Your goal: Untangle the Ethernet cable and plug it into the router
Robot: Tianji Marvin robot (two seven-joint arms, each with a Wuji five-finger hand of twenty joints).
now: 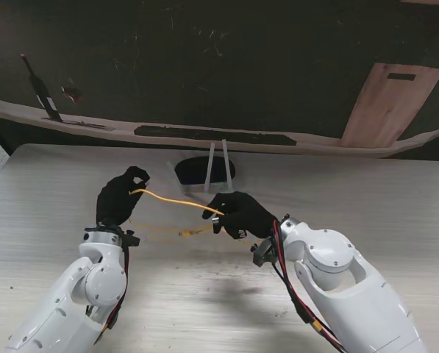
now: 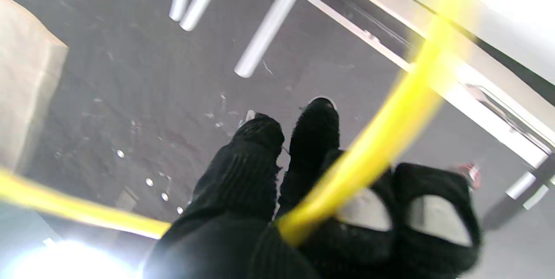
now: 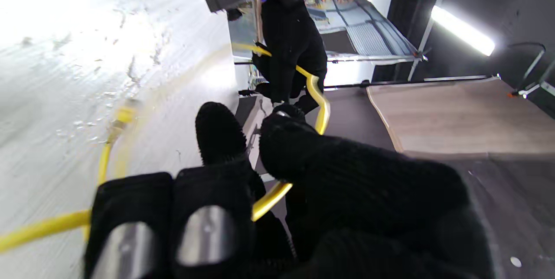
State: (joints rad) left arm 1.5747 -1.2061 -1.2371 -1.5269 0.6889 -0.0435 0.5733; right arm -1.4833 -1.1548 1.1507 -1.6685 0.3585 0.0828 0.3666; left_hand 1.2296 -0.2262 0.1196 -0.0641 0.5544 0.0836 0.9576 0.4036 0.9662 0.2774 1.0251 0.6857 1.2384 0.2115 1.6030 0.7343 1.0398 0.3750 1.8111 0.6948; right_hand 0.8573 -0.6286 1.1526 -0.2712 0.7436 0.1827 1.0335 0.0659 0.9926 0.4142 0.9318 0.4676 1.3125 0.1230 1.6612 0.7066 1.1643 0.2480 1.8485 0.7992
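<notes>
A yellow Ethernet cable [image 1: 176, 199] stretches in an arc above the table between my two black-gloved hands. My left hand [image 1: 120, 195] is shut on one part of it, and my right hand [image 1: 239, 212] is shut on another. More of the cable [image 1: 176, 231] lies loose on the table nearer to me, between the hands, with a plug end. In the left wrist view the cable [image 2: 381, 136] runs blurred out of the closed fingers [image 2: 256, 166]. In the right wrist view the cable [image 3: 318, 105] passes through my fingers [image 3: 219, 134] toward the left hand [image 3: 292, 45]. The router [image 1: 204, 170], dark with three white antennas, stands farther from me.
The pale wooden table [image 1: 366, 191] ends at a far edge beyond the router. Past it lie a dark floor, a long dark strip [image 1: 215, 135] and a leaning wooden board [image 1: 390, 103]. A black tool [image 1: 41, 92] sits at the far left.
</notes>
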